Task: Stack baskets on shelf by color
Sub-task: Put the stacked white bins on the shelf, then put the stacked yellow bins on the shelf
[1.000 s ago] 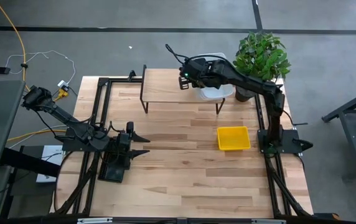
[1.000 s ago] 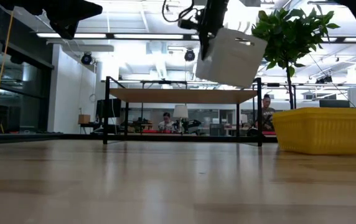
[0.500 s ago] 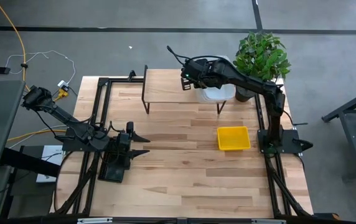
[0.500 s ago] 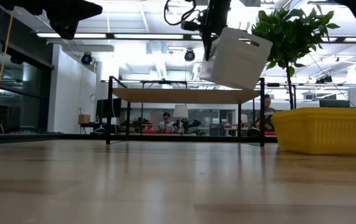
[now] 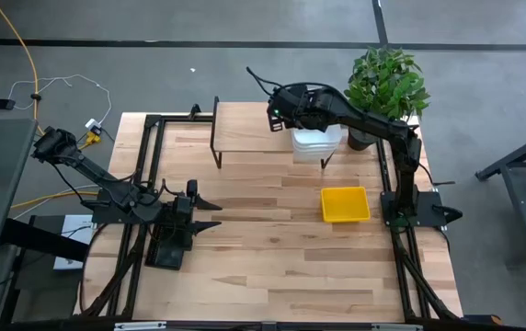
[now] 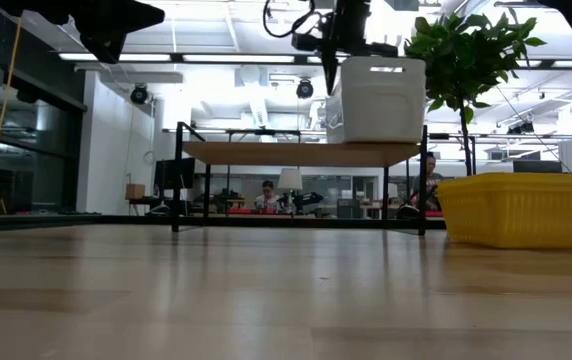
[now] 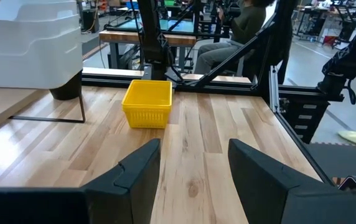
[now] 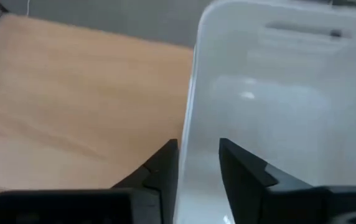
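Right wrist view showed the right gripper (image 8: 198, 163) with its two fingers (image 8: 243, 171) set either side of the white basket's (image 8: 290, 118) near wall, a narrow gap on each side, so parted a little and straddling the rim; whether they still pinched it could not be told. White basket sat level on the right end of the shelf (image 5: 254, 129), apparently a stack of white ones (image 6: 378, 98), beside the potted plant (image 5: 387, 81). Low view had the right gripper (image 6: 334, 55) coming down at the stack's left edge. Yellow basket (image 5: 346, 204) lay on the table (image 5: 272, 267) in front of the shelf, well apart from it, near the right arm's base. Left gripper (image 7: 193, 162) was held up at the table's left side, fingers wide apart, holding nothing, pointed toward the yellow basket (image 7: 148, 103).
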Motion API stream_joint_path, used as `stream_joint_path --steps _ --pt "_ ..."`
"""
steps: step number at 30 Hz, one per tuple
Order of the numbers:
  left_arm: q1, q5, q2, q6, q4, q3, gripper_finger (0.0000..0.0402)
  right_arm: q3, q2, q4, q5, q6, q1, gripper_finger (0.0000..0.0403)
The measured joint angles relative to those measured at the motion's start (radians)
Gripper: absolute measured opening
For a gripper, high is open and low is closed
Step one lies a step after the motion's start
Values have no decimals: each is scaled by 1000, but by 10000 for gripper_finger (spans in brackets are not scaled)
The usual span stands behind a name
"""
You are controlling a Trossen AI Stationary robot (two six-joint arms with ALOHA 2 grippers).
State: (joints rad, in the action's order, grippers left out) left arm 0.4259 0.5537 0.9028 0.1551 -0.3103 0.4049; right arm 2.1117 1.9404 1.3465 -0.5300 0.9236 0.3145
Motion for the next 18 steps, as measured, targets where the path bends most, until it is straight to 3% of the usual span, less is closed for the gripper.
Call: stream_joint_path --steps 11,18 --pt "0 0 0 -1 0 0 176 0 -19 -135 -40 -289 -19 119" --pt "0 19 0 -11 0 -1 176 2 -97 -148 -45 -519 -181 119"
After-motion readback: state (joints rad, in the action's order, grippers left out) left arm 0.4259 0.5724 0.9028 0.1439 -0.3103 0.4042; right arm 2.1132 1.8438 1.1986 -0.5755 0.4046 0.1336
